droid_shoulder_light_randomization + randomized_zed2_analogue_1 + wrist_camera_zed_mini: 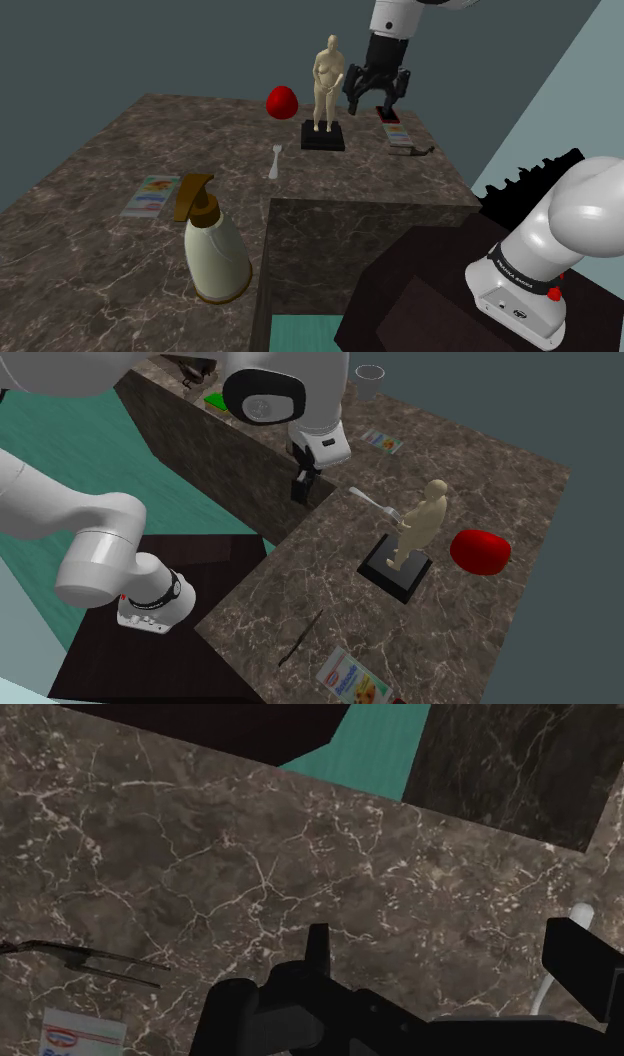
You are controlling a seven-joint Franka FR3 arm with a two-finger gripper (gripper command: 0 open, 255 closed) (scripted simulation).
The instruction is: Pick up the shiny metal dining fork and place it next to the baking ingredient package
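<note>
Silver metal fork (pixel 274 163): I see it on the dark marble counter (pixel 200 130), between the beige human figurine (pixel 326 85) and the cream pump bottle (pixel 213 245).
Flat printed packet (pixel 396 133): beside the figurine; second packet (pixel 152 195) beside the bottle.
Red rounded object (pixel 282 100): behind the figurine, shoulder view.

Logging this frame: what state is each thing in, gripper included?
All-black two-finger gripper: open, empty, above the dark marbled counter.
Pale silvery dining fork: lying flat, not held.
Flat package with red logo: lying flat.
Blue-and-orange flat package: lying flat.
Cream pump bottle: upright.
Beige figurine on black base: upright.
Thin dark utensil: lying flat.
Red rounded object: resting on the counter.
</note>
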